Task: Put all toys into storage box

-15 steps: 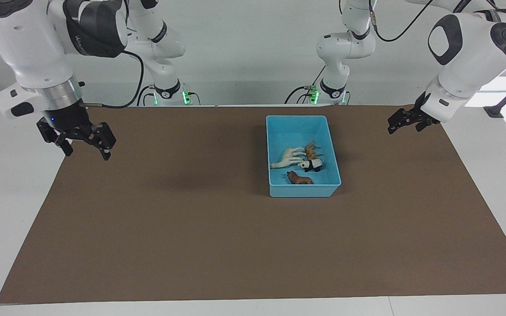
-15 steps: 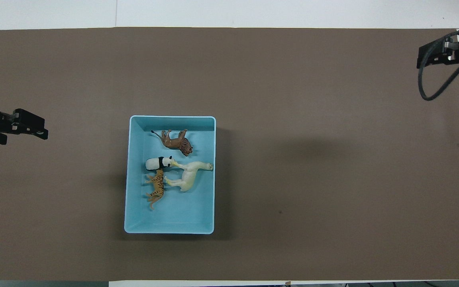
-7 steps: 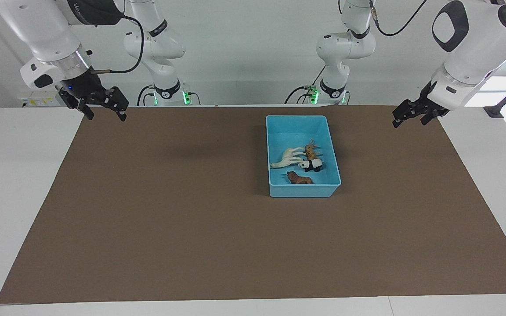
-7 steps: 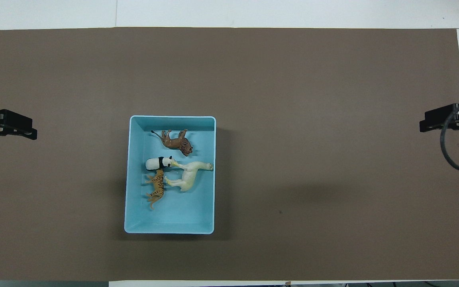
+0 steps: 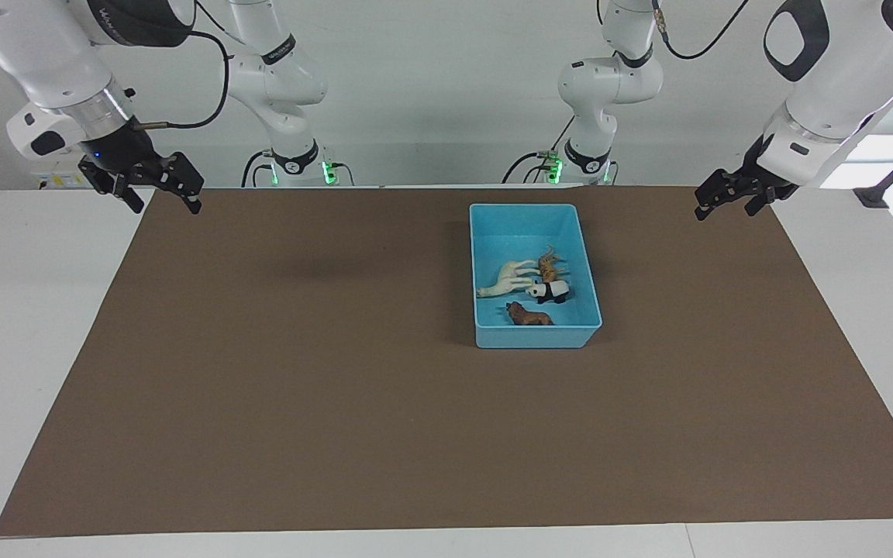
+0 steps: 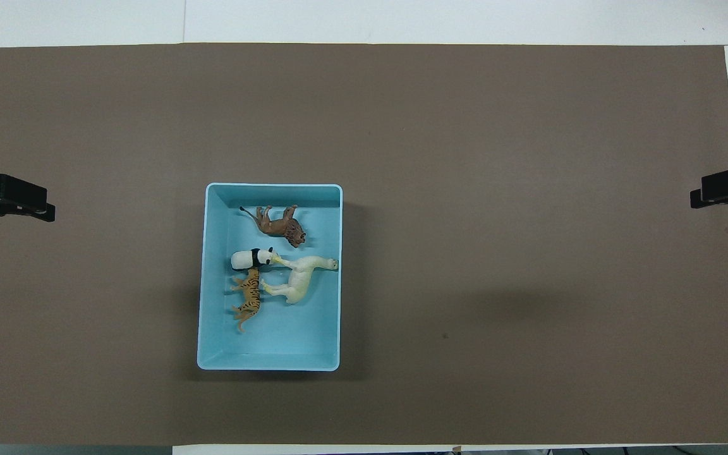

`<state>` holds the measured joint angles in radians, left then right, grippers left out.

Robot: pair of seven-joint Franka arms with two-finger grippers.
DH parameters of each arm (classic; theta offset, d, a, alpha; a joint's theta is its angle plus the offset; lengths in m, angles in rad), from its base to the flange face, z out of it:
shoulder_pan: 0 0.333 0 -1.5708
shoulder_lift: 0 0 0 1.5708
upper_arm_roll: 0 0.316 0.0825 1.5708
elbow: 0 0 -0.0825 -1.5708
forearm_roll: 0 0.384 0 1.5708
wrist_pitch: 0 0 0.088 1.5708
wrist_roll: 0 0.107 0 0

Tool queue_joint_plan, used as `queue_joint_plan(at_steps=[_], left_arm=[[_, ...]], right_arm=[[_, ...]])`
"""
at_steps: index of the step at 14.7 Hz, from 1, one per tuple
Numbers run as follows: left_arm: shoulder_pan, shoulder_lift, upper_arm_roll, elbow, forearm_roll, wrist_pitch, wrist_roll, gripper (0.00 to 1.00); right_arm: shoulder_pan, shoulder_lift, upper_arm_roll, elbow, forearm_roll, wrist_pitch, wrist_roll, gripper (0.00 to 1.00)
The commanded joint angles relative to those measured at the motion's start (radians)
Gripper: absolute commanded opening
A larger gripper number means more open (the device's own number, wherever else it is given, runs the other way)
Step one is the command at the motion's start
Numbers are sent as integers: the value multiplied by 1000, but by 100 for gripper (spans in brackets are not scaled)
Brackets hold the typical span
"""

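Note:
The light-blue storage box point(image 5: 536, 338) point(image 6: 269, 361) sits on the brown mat, toward the left arm's end. Inside it lie the toys: a brown lion point(image 5: 529, 315) point(image 6: 280, 225), a black-and-white panda point(image 5: 552, 291) point(image 6: 249, 258), a cream horse point(image 5: 505, 280) point(image 6: 301, 279) and an orange striped tiger point(image 5: 548, 266) point(image 6: 250, 297). My right gripper point(image 5: 166, 203) point(image 6: 715, 191) hangs open and empty over the mat's edge at the right arm's end. My left gripper point(image 5: 724, 209) point(image 6: 32, 203) hangs open and empty over the mat's edge at the left arm's end. Both are well away from the box.
The brown mat point(image 5: 322, 403) point(image 6: 497, 189) covers most of the white table point(image 5: 28, 310), which shows as bare strips at both ends. The two arm bases point(image 5: 295, 167) stand at the table's edge nearest the robots. Nothing else lies on the mat.
The right gripper has drawn back along the mat's edge at its own end. The left gripper has lifted and pulled back a little. Box and toys have not moved.

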<state>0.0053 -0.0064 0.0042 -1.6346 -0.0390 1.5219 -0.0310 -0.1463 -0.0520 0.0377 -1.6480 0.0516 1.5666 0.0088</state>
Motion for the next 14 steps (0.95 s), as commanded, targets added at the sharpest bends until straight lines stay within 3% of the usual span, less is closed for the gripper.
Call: queue_joint_plan(at_steps=[1,14], left_arm=[[-5,-6,7,9,-12,-19,-3,100],[-5,-6,7,9,-13,-19,-3,100]], right_arm=[[4,6,7,17,-99,-8,36,100],[-4,18,8,53,-65,-77,39,100]])
